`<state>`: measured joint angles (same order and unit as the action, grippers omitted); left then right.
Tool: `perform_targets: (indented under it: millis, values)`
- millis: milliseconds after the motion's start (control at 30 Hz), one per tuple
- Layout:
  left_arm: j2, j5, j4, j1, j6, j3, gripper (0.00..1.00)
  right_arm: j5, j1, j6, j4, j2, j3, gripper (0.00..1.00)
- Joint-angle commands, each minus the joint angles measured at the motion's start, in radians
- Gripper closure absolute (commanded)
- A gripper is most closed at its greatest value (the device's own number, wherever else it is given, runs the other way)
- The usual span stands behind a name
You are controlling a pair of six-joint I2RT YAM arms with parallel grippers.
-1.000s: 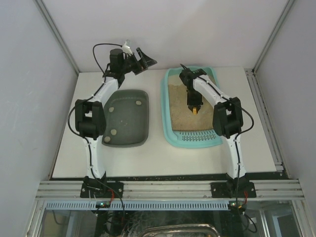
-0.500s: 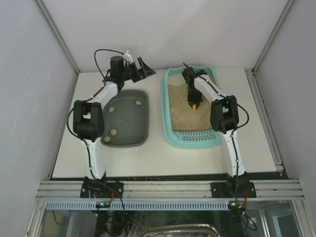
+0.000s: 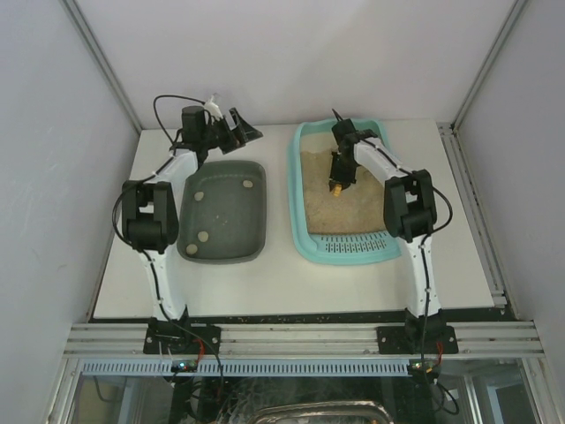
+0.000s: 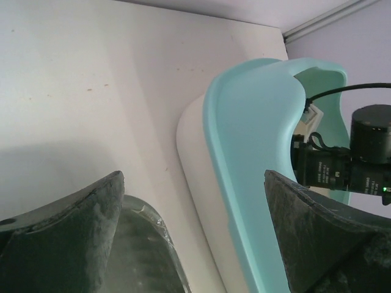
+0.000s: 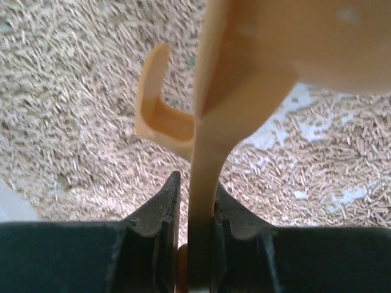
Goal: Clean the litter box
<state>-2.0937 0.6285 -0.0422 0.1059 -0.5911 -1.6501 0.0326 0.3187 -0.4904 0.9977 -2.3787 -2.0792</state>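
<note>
Scooping looks like the step in hand. The right gripper point(image 3: 338, 178), jaws pinched narrow on the handle of an orange scoop point(image 5: 206, 146), holds it down toward the pellet litter point(image 3: 340, 212) in the far half of the turquoise litter box point(image 3: 344, 250), which sits on the right side of the table point(image 3: 265, 283). Whether the scoop touches the litter cannot be told. The left gripper point(image 3: 243, 131), jaws spread wide and holding nothing, hovers beyond the far edge of a dark tray point(image 3: 225, 221) containing four pale lumps point(image 3: 199, 198). Done well, the scoop would probably enter shallow, slide under a clump, then lift level and slowly so nothing spills over the rim.
</note>
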Motion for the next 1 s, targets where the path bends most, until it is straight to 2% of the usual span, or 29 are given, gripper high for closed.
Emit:
perform_targets:
  millis: [0,167,333,600,800,967]
  values:
    - [0.099,0.032,-0.018,-0.003,0.025,0.032,0.00,0.259,-0.028,0.050,-0.293,0.149,0.199,1.00]
    - [0.143,0.043,-0.033,-0.003,0.025,0.102,0.00,0.358,-0.067,0.019,-0.466,0.325,0.478,1.00]
    - [0.179,0.050,-0.043,-0.004,0.040,0.173,0.00,0.357,-0.072,0.029,-0.502,0.406,0.576,1.00]
    - [0.187,0.059,-0.045,-0.012,0.047,0.225,0.00,0.265,-0.055,0.048,-0.434,0.316,0.471,1.00]
    - [0.186,0.064,-0.035,-0.014,0.050,0.217,0.00,0.018,0.002,0.040,-0.111,0.216,0.202,1.00]
    - [0.155,0.095,-0.020,-0.015,-0.002,0.179,0.00,-0.045,0.019,0.003,0.001,0.206,0.154,1.00]
